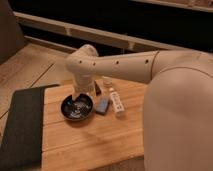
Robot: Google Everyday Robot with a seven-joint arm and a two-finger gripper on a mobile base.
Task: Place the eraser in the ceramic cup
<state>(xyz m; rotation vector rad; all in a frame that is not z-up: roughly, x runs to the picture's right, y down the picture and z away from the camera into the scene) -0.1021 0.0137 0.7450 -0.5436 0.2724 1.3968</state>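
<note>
My gripper (pixel 79 96) hangs at the end of the cream arm, right over the far rim of the dark round bowl (pixel 77 108) on the wooden table (pixel 95 140). The wrist hides most of the gripper. A small dark shape (pixel 97 90) shows just right of the wrist, behind the blue-grey block; I cannot tell whether it is the eraser. No black block shows inside the bowl's visible part.
A blue-grey rectangular block (pixel 102 105) lies right of the bowl, and a white tube (pixel 116 103) lies right of that. A dark mat (pixel 20 125) covers the table's left side. My own body (pixel 180 115) fills the right.
</note>
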